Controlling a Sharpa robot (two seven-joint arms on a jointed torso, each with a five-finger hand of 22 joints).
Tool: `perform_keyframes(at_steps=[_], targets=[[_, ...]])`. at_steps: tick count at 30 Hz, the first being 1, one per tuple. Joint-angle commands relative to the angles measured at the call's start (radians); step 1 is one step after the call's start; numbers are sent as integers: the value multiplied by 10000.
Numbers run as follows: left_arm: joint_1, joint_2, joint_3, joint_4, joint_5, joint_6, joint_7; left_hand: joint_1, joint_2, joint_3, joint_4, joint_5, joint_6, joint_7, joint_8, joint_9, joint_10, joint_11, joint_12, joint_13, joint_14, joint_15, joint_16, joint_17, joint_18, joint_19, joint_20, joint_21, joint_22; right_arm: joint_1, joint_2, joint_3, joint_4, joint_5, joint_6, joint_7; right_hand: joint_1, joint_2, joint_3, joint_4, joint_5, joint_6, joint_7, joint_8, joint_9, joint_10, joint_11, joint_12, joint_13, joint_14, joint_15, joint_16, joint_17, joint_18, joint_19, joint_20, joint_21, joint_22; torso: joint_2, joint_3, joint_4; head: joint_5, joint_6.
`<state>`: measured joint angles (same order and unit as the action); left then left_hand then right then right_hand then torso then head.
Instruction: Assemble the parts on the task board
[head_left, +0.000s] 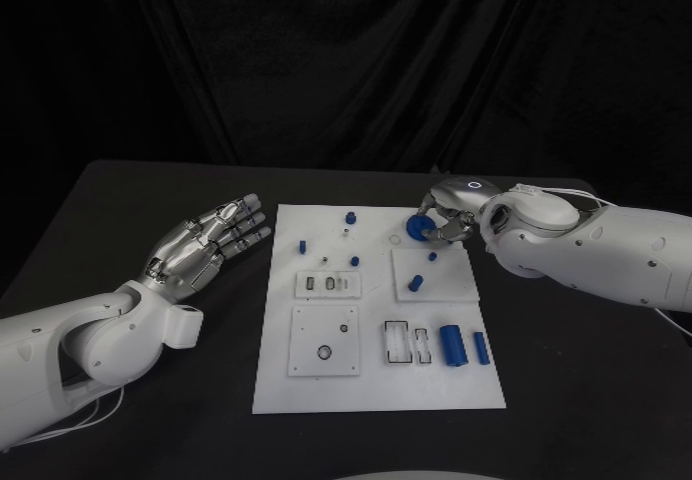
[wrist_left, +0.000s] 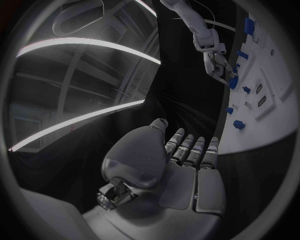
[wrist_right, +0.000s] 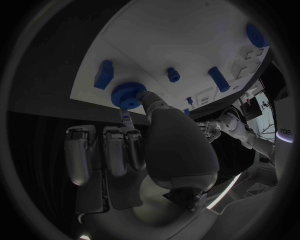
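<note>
white arms (head_left: 87, 340), silver hands (head_left: 202, 245)

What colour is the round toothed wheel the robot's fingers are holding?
Blue: the gear shows best in the right wrist view.

no readable text, labels or numbers

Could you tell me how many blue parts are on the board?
8 parts: three far left, gear in the right hand, two beside it, two near right; some may hide.
</note>
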<state>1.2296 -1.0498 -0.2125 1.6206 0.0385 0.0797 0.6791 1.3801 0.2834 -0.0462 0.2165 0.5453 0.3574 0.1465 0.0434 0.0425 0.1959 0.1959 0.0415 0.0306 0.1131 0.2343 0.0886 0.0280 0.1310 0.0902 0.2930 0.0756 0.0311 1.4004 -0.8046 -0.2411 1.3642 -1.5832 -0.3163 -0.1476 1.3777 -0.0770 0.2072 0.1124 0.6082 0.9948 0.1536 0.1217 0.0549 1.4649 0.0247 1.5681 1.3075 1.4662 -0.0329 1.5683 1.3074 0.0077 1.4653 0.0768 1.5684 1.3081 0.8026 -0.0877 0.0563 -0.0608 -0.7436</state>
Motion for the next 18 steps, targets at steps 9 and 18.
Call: perform_keyframes(at_steps=[9,18], targets=[[-11,-9,6,28,30,148,1643,76,-6,119,-5,28,71,309,21,10,28,64,54,13,44,66,96,19,-95,80,23,37,14,266,-68,13,471,-67,-237,-83,-324,76,10,17,-355,646,-673,777,2310,1059,-95,27,2632,1046,-127,25,2634,-77,1055,-100,24,2627,-12,-5,-46,51,66],[-11,20,6,25,41,177,1622,51,-23,170,-10,30,76,293,22,11,71,132,67,19,71,93,129,24,-125,91,22,42,15,305,182,21,526,-67,-257,-62,-465,107,6,61,-865,515,-682,812,2535,1059,-103,27,2632,1046,-137,25,2634,-77,1055,-113,24,2627,-5,-8,-11,21,130]])
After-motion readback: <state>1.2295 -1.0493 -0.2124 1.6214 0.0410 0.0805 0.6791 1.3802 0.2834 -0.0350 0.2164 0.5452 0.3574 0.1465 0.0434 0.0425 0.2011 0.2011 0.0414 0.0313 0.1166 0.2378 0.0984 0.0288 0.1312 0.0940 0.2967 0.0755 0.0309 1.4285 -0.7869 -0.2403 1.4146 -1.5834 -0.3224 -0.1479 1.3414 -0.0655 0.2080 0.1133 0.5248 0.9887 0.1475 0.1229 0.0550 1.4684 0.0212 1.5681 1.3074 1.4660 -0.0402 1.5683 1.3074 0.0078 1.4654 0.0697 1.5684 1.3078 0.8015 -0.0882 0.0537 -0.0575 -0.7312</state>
